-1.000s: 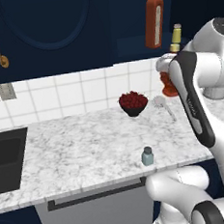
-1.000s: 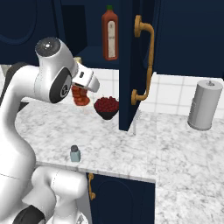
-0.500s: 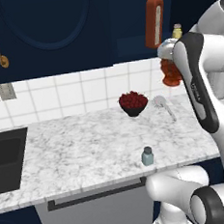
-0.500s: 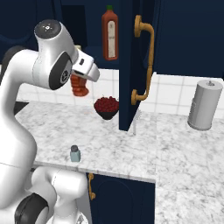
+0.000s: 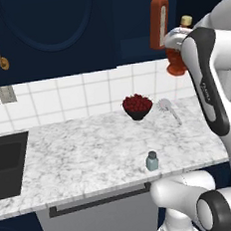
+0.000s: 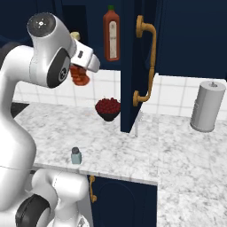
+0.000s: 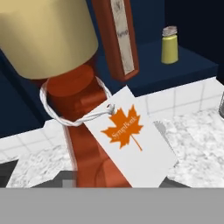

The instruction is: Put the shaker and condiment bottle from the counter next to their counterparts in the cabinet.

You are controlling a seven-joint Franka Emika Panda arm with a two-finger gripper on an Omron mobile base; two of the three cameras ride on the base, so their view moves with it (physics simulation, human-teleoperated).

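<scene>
Condiment bottle [image 5: 175,61] is riding higher than a second ago, arm lifting it off the counter [image 5: 91,155] toward the cabinet [image 7: 175,70] shelf; gripper [image 6: 80,73] is clamping narrow around it. Its white tag is showing an orange maple leaf reading "SyrupPoint"; tall red bottle [image 5: 158,21] is sitting at 10 o'clock of it, label unreadable, yellow shaker [image 7: 169,43] at 2 o'clock in hand view. Shaker [image 5: 152,161] is standing near counter's front edge, 5 o'clock of the berry bowl [image 5: 137,106].
</scene>
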